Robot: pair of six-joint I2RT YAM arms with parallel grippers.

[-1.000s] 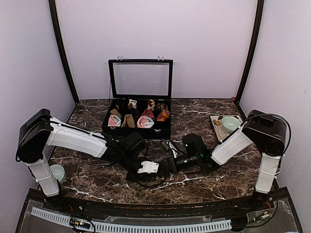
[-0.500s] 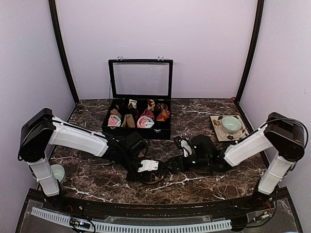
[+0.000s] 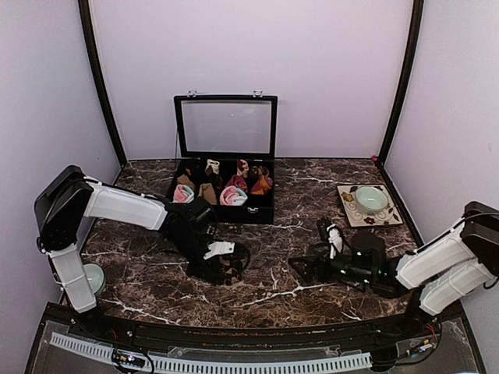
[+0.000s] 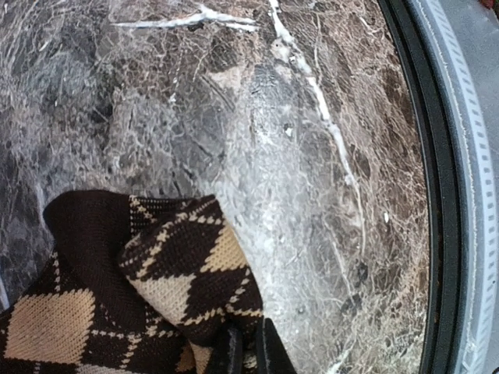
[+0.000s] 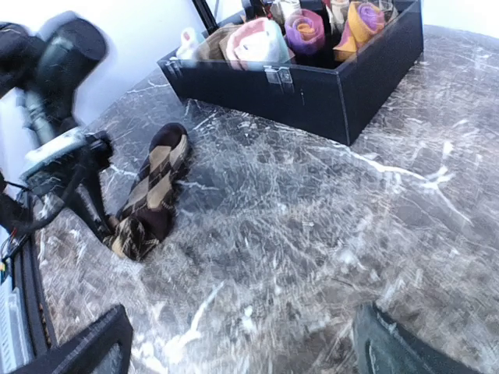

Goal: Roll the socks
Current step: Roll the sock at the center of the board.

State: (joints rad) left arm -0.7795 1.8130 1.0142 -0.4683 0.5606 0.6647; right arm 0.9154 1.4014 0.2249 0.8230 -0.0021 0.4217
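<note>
A brown-and-beige diamond-pattern sock point(image 4: 140, 265) lies on the dark marble table, left of centre. In the right wrist view the sock point(image 5: 152, 191) stretches out flat, with one end folded over near the left gripper. My left gripper point(image 4: 248, 354) is shut on the sock's edge, its two fingertips pressed together on the fabric; in the top view the left gripper point(image 3: 224, 265) sits low over the sock. My right gripper point(image 3: 300, 270) stands wide open well to the right of the sock, touching nothing; its fingers point(image 5: 87, 351) frame only bare table.
A black box point(image 3: 261, 210) with its glass lid raised stands at the back centre, holding several rolled socks. A green bowl point(image 3: 370, 199) on a patterned plate sits at the right. A pale bowl point(image 3: 92, 274) is by the left arm's base.
My right arm has drawn back to the right, away from the sock, its gripper still open. The left gripper has shifted a little left and back, still shut on the sock.
</note>
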